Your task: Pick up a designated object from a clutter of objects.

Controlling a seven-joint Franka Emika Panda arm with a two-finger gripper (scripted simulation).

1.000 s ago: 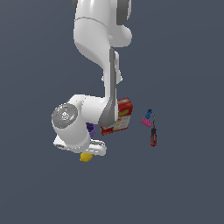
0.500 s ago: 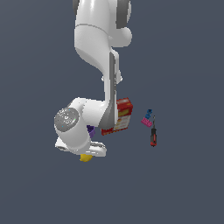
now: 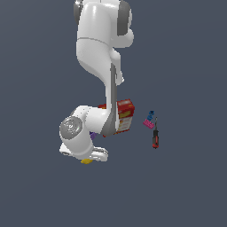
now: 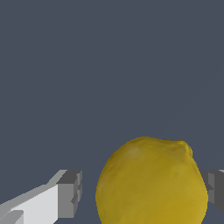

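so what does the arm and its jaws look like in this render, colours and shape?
Arm: glossy white rounded links, dark grey bands at the joints, a grey disc cap on the lowest joint. Gripper: white body with blocky grey, ridged finger pads. No cables or markings visible.

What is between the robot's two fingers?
The yellow lemon sits between the end effector's fingers. The wrist view shows it, with a gap beside one finger.

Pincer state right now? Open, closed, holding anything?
Pincer: open, its fingers on either side of the lemon, with a clear gap on at least one side. Not holding it yet.
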